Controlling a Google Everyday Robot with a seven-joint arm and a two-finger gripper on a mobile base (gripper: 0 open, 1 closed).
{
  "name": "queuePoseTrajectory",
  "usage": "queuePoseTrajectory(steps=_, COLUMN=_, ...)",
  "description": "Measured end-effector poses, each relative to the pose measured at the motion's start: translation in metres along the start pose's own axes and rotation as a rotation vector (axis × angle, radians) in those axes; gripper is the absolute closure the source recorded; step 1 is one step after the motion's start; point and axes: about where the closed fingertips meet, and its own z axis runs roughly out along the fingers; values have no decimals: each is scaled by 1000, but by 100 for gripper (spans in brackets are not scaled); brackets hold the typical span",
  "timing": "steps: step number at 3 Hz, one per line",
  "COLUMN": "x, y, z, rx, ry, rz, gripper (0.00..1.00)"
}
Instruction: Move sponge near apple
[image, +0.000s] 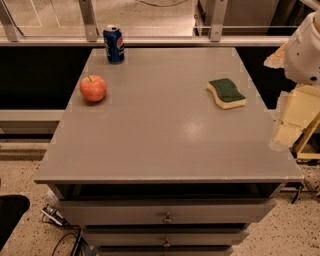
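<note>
The sponge (227, 93), dark green on top with a pale yellow body, lies on the right side of the grey tabletop (165, 130). The red-orange apple (93, 88) stands on the far left side, well apart from the sponge. My gripper (283, 134) hangs at the right edge of the view, just off the table's right edge, to the right of the sponge and nearer to me than it. It is apart from the sponge and holds nothing that I can see. The white arm (305, 47) rises above it.
A blue Pepsi can (114, 44) stands at the table's back left, just behind the apple. A metal railing (150, 40) runs behind the table. Drawers (165, 212) sit below the front edge. Cables (55, 217) lie on the floor at lower left.
</note>
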Motion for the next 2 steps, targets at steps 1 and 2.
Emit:
queuePoseTrajectory(steps=1, x=0, y=0, z=0, rx=0, ry=0, rz=0, gripper=0)
queuePoseTrajectory(steps=2, x=-6, y=-20, z=4, rx=54, ry=-44, rz=59, gripper=0)
